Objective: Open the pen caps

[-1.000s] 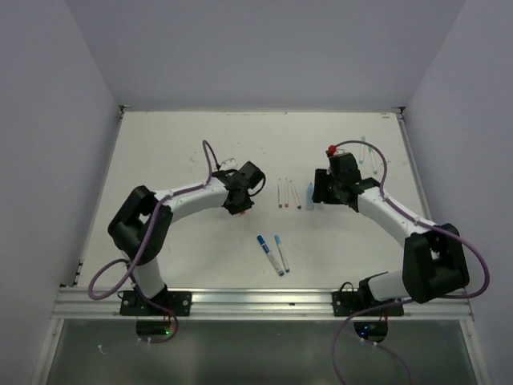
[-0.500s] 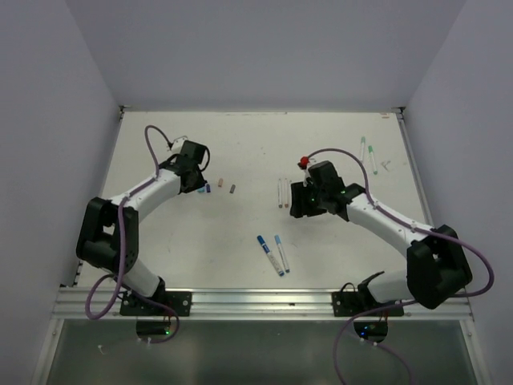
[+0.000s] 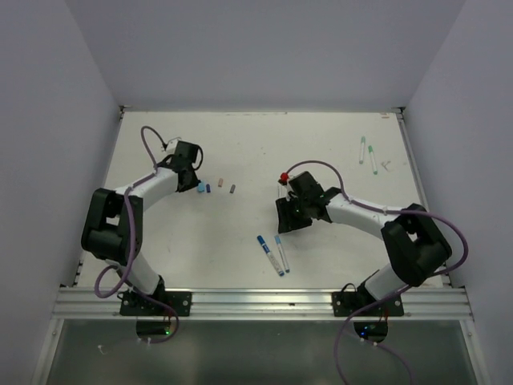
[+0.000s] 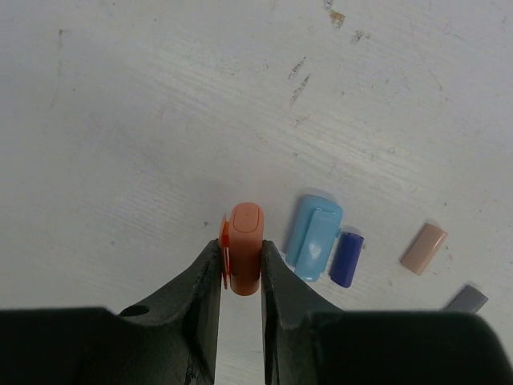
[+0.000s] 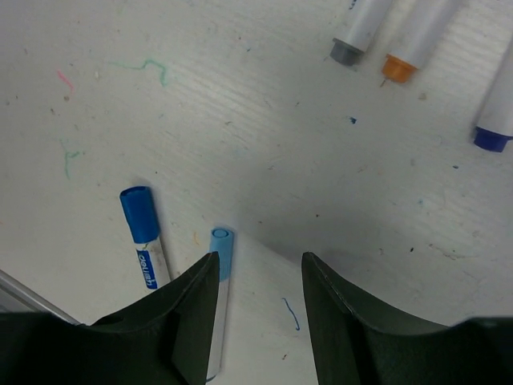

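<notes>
Caps (image 4: 314, 238): five (left side); pens (image 3: 281, 254): perhaps seven.

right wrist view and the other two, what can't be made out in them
Right wrist view: grey-tipped pen, orange-tipped pen and blue-tipped pen run off the frame edges; light blue pen barrel passes behind the right gripper.
Left wrist view: grey cap is partly covered by the left gripper.
Top view: far green-ended pens are too small to tell if capped.
</notes>
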Robot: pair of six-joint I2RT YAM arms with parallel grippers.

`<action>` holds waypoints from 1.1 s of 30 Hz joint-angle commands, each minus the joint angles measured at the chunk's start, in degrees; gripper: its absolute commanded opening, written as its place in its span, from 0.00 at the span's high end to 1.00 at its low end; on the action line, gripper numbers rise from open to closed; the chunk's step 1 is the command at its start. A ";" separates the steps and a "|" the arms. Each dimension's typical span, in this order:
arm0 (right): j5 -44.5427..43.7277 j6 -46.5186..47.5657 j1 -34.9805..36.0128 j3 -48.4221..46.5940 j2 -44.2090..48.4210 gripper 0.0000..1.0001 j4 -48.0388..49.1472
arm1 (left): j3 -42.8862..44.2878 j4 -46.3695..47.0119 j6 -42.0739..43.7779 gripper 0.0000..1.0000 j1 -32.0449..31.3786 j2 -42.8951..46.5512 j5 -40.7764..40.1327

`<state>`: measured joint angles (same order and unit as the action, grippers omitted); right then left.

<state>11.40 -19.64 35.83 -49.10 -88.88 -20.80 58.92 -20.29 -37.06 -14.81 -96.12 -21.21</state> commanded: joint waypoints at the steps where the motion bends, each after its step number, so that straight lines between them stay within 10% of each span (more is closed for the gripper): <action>1: -1.37 -2.07 2.74 1.11 0.64 0.51 2.34 | -1.17 5.61 1.99 0.95 1.97 -0.48 -0.67; 33: -12.44 -12.18 13.12 11.92 15.31 0.53 1.90 | -11.19 18.62 1.82 0.41 4.26 -0.48 10.84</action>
<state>2.44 -30.04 48.49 -37.41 -76.95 -18.92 49.80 -2.09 -34.87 -11.00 -97.38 -11.53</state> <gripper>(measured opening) 0.469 0.585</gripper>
